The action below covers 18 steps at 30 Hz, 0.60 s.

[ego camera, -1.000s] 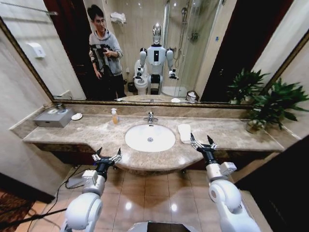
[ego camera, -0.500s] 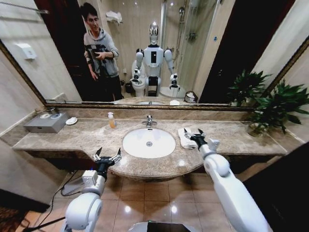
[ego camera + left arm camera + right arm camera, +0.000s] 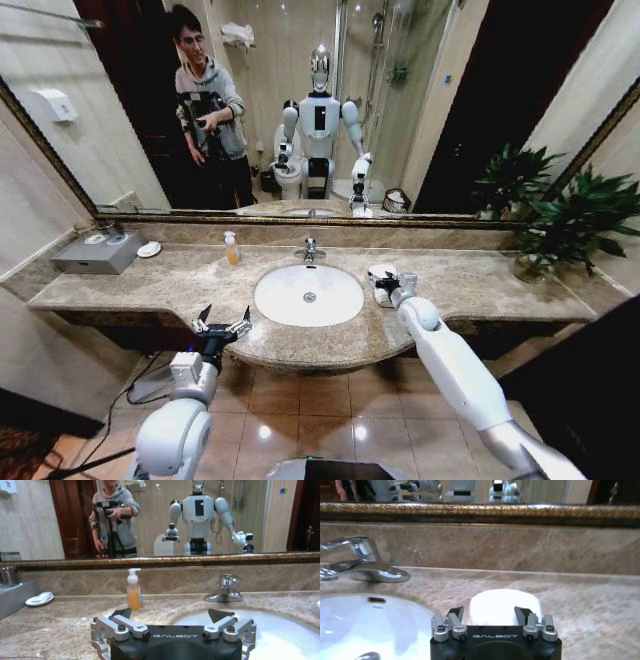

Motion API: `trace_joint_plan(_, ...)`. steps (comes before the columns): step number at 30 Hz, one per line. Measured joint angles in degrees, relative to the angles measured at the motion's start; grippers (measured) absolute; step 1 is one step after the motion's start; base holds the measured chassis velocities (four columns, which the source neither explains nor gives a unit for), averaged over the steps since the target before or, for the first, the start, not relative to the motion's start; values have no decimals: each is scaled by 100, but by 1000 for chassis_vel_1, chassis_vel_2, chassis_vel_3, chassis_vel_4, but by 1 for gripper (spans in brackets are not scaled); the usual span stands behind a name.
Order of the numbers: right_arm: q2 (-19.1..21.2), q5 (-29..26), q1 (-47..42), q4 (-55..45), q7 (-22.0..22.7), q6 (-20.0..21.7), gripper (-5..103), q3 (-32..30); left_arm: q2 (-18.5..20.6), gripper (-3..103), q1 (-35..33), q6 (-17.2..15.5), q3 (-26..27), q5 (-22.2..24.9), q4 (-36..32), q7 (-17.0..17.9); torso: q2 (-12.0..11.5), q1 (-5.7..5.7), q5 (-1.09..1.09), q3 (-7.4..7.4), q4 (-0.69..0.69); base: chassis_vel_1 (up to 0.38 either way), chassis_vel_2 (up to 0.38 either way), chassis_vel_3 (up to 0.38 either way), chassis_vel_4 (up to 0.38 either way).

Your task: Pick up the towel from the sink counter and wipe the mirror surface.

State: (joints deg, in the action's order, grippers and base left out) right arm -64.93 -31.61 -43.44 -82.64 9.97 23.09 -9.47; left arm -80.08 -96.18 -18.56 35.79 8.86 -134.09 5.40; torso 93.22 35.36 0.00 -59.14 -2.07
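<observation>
- The right gripper (image 3: 384,287) reached out over the sink counter (image 3: 200,280), just right of the oval basin (image 3: 308,295), with its arm stretched forward from the near right.
- In the right wrist view its jaws stood spread, one on each side of the near end of the towel (image 3: 504,605); whether they touched the cloth I could not tell.
- The towel lay flat on the surface as a neat white folded rectangle, just right of the basin, and to the right of the chrome faucet (image 3: 362,566).
- In the head view the towel (image 3: 381,271) showed as a white patch at the far side of the right gripper.
- The left gripper (image 3: 221,327) hung low at the near left, in front of the counter's curved front edge and apart from everything on it; its jaws were wide and held nothing.
- From the left wrist a soap bottle (image 3: 133,594) with orange liquid stood upright on the surface left of the faucet, and a small white dish (image 3: 39,598) lay farther left.
- The mirror (image 3: 300,110) ran along the far wall above the surface, its dark frame just over the upstand, and it reflected the robot.
</observation>
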Motion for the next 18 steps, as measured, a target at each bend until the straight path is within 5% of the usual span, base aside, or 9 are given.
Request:
trace_joint_plan(8,69,196,-97,25,-73,-72,75,-113,0,100,0,0,0,0,0,0,0,0,0,0,0,0,0,0,0)
trace_joint_plan(18,42,280,-156,205,-126,-80,100,-137,0,100,0,0,0,0,0,0,0,0,0,0,-1,0,0,0,0)
